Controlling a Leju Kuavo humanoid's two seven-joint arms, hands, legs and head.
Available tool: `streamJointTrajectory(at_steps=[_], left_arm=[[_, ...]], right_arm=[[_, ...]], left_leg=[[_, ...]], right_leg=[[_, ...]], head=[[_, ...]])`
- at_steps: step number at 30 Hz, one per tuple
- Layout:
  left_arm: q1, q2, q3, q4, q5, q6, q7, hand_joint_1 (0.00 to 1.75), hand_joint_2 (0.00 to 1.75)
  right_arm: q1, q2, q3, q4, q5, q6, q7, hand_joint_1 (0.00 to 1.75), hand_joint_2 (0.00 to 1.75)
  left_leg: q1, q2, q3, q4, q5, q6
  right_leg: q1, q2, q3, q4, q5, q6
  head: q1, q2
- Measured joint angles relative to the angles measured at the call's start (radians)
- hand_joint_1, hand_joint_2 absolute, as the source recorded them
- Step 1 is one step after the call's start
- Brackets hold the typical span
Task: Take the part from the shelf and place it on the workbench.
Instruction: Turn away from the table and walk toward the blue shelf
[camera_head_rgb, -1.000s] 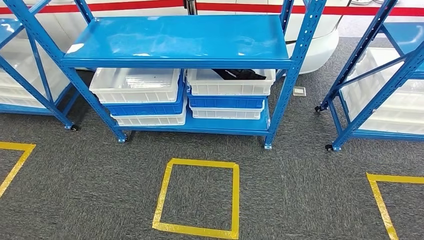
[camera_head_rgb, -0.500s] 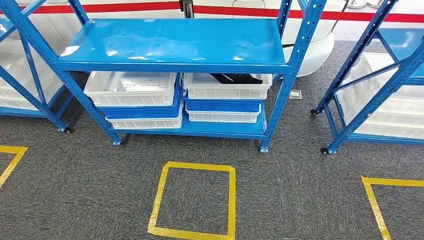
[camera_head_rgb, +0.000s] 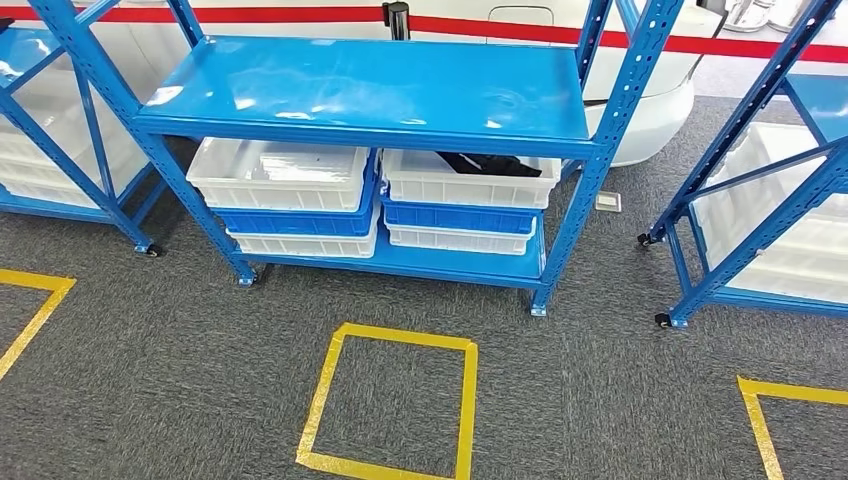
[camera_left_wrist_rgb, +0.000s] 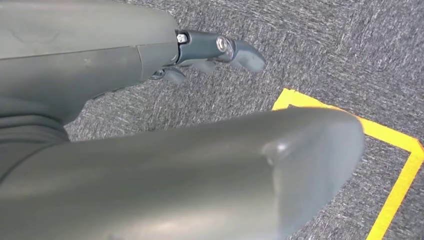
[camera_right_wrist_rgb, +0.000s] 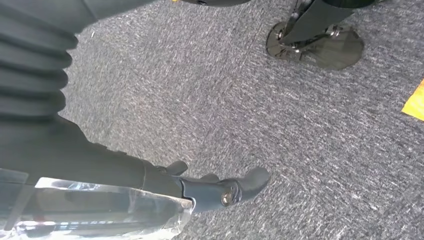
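Note:
A black part (camera_head_rgb: 490, 163) lies in the top white bin (camera_head_rgb: 465, 182) on the right of the blue shelf's (camera_head_rgb: 370, 85) lower level, partly hidden under the upper board. In the left wrist view my left hand (camera_left_wrist_rgb: 150, 170) hangs over the grey carpet, its fingers (camera_left_wrist_rgb: 220, 49) apart and holding nothing. My right hand (camera_right_wrist_rgb: 100, 165) also hangs above the carpet in the right wrist view, with its dark fingers (camera_right_wrist_rgb: 227, 190) stretched out and nothing in them.
Stacked white and blue bins (camera_head_rgb: 285, 190) fill the shelf's left side. A yellow tape square (camera_head_rgb: 390, 400) marks the carpet before the shelf. More blue racks stand at the left (camera_head_rgb: 60, 150) and right (camera_head_rgb: 770, 200). A white car body (camera_head_rgb: 645, 115) is behind.
The whole picture has shifted: the camera has moved, and the shelf now sits slightly lower and further right in the head view. The bins and part lie as before.

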Motion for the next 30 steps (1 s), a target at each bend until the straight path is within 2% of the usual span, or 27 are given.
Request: streamJointTrajectory(at_steps=[2, 4, 5, 6, 7, 9, 10, 11, 12, 14, 15, 16, 18, 19, 20, 21, 22, 23, 25, 26, 27, 29, 30], left_arm=[[0.001, 0.0, 0.0, 0.0, 0.0, 0.0, 0.0, 0.0, 0.0], [0.001, 0.0, 0.001, 0.0, 0.001, 0.0, 0.0, 0.0, 0.0], [0.002, 0.0, 0.002, 0.0, 0.001, 0.0, 0.0, 0.0, 0.0], [0.003, 0.0, 0.002, 0.0, 0.001, 0.0, 0.0, 0.0, 0.0], [0.004, 0.0, 0.003, 0.0, 0.001, 0.0, 0.0, 0.0, 0.0], [0.003, 0.001, 0.004, 0.0, 0.001, 0.0, -0.002, 0.0, 0.0], [0.002, 0.001, 0.005, 0.0, 0.001, 0.001, -0.003, 0.0, 0.0], [0.001, 0.0, 0.005, 0.0, 0.0, 0.001, -0.004, 0.0, 0.0], [0.0, 0.0, 0.005, 0.0, 0.0, 0.001, -0.005, 0.0, 0.0], [0.0, 0.0, 0.005, 0.0, -0.001, 0.002, -0.007, 0.0, 0.0], [0.001, 0.0, 0.006, 0.0, -0.001, 0.003, -0.007, 0.0, 0.0], [0.0, -0.001, 0.006, 0.0, -0.001, 0.003, -0.008, 0.0, 0.0], [-0.001, -0.003, 0.006, 0.0, -0.001, 0.003, -0.009, 0.0, 0.0], [-0.002, -0.003, 0.006, 0.0, -0.001, 0.003, -0.009, 0.0, 0.0], [-0.002, -0.003, 0.006, 0.0, -0.002, 0.003, -0.009, 0.0, 0.0], [-0.002, -0.003, 0.006, 0.0, -0.002, 0.003, -0.009, 0.0, 0.0], [-0.001, -0.003, 0.007, 0.0, -0.002, 0.003, -0.008, 0.0, 0.0], [-0.001, -0.003, 0.007, 0.0, -0.002, 0.003, -0.008, 0.0, 0.0], [-0.001, -0.005, 0.007, 0.0, -0.002, 0.003, -0.008, 0.0, 0.0], [-0.001, -0.006, 0.008, 0.0, -0.002, 0.003, -0.008, 0.0, 0.0], [0.001, -0.007, 0.008, 0.0, -0.002, 0.003, -0.008, 0.0, 0.0], [0.005, -0.004, 0.011, 0.0, -0.002, 0.002, -0.008, 0.0, 0.0], [0.007, -0.003, 0.012, 0.0, -0.002, 0.003, -0.008, 0.0, 0.0]], right_arm=[[0.001, 0.002, 0.0, 0.0, 0.002, 0.001, 0.0, 0.0, 1.75], [0.003, 0.002, 0.0, 0.0, 0.004, 0.003, 0.0, 0.0, 1.75], [0.003, 0.002, 0.0, 0.0, 0.004, 0.004, 0.0, 0.0, 1.75], [0.003, 0.002, 0.0, 0.0, 0.005, 0.004, 0.0, 0.0, 1.75], [0.002, 0.002, 0.0, 0.0, 0.005, 0.005, 0.001, 0.0, 1.75], [0.0, 0.004, 0.0, 0.0, 0.005, 0.006, 0.002, 0.0, 1.75], [-0.001, 0.005, 0.0, 0.0, 0.005, 0.007, 0.003, 0.0, 1.75], [-0.002, 0.005, 0.0, 0.0, 0.005, 0.007, 0.004, 0.0, 1.75], [-0.003, 0.006, 0.0, 0.0, 0.005, 0.007, 0.005, 0.0, 1.75], [-0.004, 0.007, 0.0, -0.001, 0.005, 0.007, 0.005, 0.0, 1.75], [-0.004, 0.007, 0.001, -0.001, 0.006, 0.007, 0.005, 0.0, 1.75], [-0.004, 0.006, 0.001, -0.001, 0.006, 0.007, 0.005, 0.0, 1.75], [-0.004, 0.005, 0.001, -0.002, 0.005, 0.007, 0.005, 0.0, 1.75], [-0.006, 0.005, 0.0, -0.002, 0.005, 0.007, 0.004, 0.0, 1.75], [-0.008, 0.004, 0.0, -0.002, 0.004, 0.007, 0.004, 0.0, 1.75], [-0.009, 0.004, 0.0, -0.002, 0.005, 0.007, 0.004, 0.0, 1.75], [-0.01, 0.003, 0.0, -0.002, 0.005, 0.007, 0.005, 0.0, 1.75], [-0.008, 0.002, 0.0, -0.002, 0.005, 0.007, 0.006, 0.0, 1.75], [-0.004, -0.002, 0.0, -0.001, 0.005, 0.007, 0.007, 0.0, 1.75], [-0.002, -0.003, 0.0, -0.001, 0.005, 0.007, 0.008, 0.0, 1.75], [-0.003, -0.003, 0.0, -0.001, 0.005, 0.007, 0.008, 0.0, 1.75], [-0.005, 0.0, 0.001, -0.002, 0.005, 0.008, 0.008, 0.0, 1.75], [-0.006, 0.001, 0.001, -0.002, 0.005, 0.008, 0.008, 0.0, 1.75]], left_leg=[[0.006, 0.026, -0.041, 0.09, -0.053, -0.013], [0.013, 0.039, -0.106, 0.217, -0.11, -0.025], [0.017, 0.041, -0.127, 0.252, -0.117, -0.027], [0.019, 0.043, -0.13, 0.252, -0.104, -0.028], [0.021, 0.047, -0.113, 0.211, -0.075, -0.026], [0.018, 0.078, -0.045, 0.076, -0.008, -0.02], [0.013, 0.092, -0.02, 0.024, 0.01, -0.016], [0.009, 0.102, -0.007, -0.004, 0.017, -0.012], [0.004, 0.101, -0.007, -0.009, 0.014, -0.009], [0.0, 0.081, -0.002, -0.022, 0.018, 0.004], [0.0, 0.071, 0.006, -0.034, 0.025, 0.013], [0.0, 0.06, 0.014, -0.047, 0.032, 0.021], [-0.004, 0.041, 0.021, -0.058, 0.039, 0.032], [-0.008, 0.03, 0.021, -0.057, 0.039, 0.034], [-0.013, 0.017, 0.022, -0.057, 0.038, 0.036], [-0.017, 0.004, 0.023, -0.057, 0.037, 0.037], [-0.02, -0.011, 0.025, -0.056, 0.037, 0.038], [-0.023, -0.026, 0.027, -0.056, 0.037, 0.038], [-0.029, -0.052, 0.027, -0.052, 0.034, 0.035], [-0.031, -0.061, 0.024, -0.05, 0.033, 0.033], [-0.032, -0.068, 0.021, -0.048, 0.031, 0.03], [-0.031, -0.078, 0.016, -0.045, 0.029, 0.023], [-0.031, -0.068, 0.013, -0.034, 0.022, 0.018]], right_leg=[[-0.001, -0.01, 0.001, 0.0, 0.002, -0.007], [0.001, -0.023, 0.001, 0.0, 0.0, -0.008], [0.001, -0.03, 0.001, 0.0, -0.002, -0.009], [0.001, -0.037, 0.002, 0.0, -0.003, -0.009], [0.001, -0.044, 0.004, 0.0, -0.005, -0.008], [0.003, -0.056, 0.012, -0.001, -0.01, -0.003], [0.005, -0.061, 0.015, -0.003, -0.013, 0.001], [0.007, -0.067, 0.017, -0.004, -0.015, 0.006], [0.009, -0.073, 0.02, -0.008, -0.016, 0.012], [0.01, -0.083, 0.027, -0.015, -0.018, 0.025], [0.011, -0.075, 0.025, -0.006, -0.026, 0.027], [0.013, -0.059, 0.014, 0.023, -0.041, 0.024], [0.015, -0.025, -0.046, 0.142, -0.096, 0.008], [0.015, -0.017, -0.083, 0.209, -0.12, 0.003], [0.016, -0.014, -0.11, 0.254, -0.132, 0.003], [0.018, -0.012, -0.12, 0.264, -0.126, 0.007], [0.022, -0.008, -0.11, 0.231, -0.103, 0.012], [0.025, 0.002, -0.082, 0.163, -0.067, 0.017], [0.03, 0.036, -0.027, 0.025, -0.006, 0.012], [0.032, 0.048, -0.01, -0.014, 0.01, 0.005], [0.034, 0.052, -0.005, -0.027, 0.016, -0.003], [0.028, 0.037, 0.003, -0.032, 0.02, -0.013], [0.024, 0.029, 0.007, -0.035, 0.02, -0.019]], head=[[-0.004, 0.0], [-0.007, 0.0], [-0.007, 0.0], [-0.007, 0.0], [-0.007, 0.0], [-0.007, 0.0], [-0.007, 0.0], [-0.008, 0.0], [-0.008, 0.0], [-0.008, 0.0], [-0.006, 0.0], [-0.004, 0.0], [0.003, 0.0], [0.004, 0.0], [0.005, 0.0], [0.005, 0.0], [0.006, 0.0], [0.006, 0.0], [0.006, 0.0], [0.006, 0.0], [0.006, 0.0], [0.007, 0.0], [0.005, 0.0]])
